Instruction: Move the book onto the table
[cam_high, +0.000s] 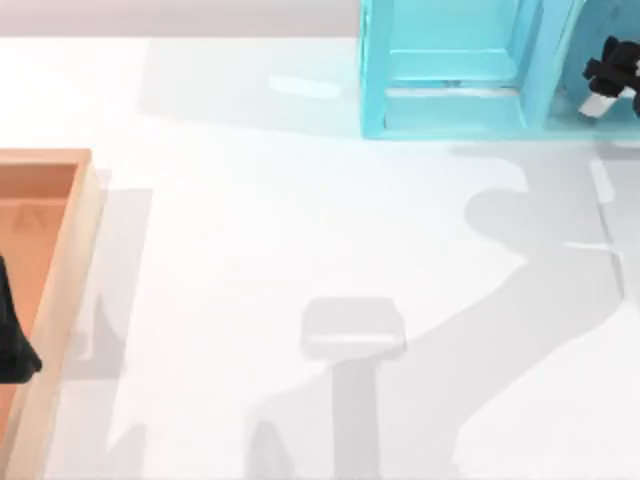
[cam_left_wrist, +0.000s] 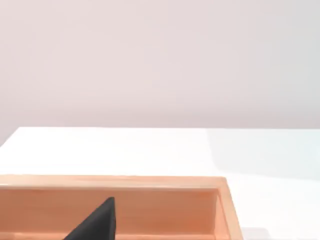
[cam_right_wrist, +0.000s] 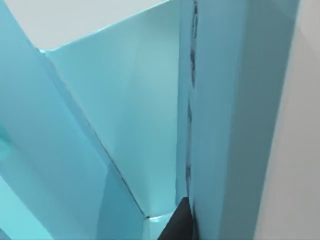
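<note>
The right gripper (cam_high: 612, 75) is seen at the right end of the light-blue shelf unit (cam_high: 450, 70), reaching into it; whether its claw is open or closed cannot be told. The book cannot be made out on the white table (cam_high: 300, 240). The left arm is parked over the wooden tray (cam_high: 60, 270), well left of the shelf unit.

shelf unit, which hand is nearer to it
Right. The right hand is at the light-blue shelf unit, far right; the left hand is across the table over the wooden tray.
</note>
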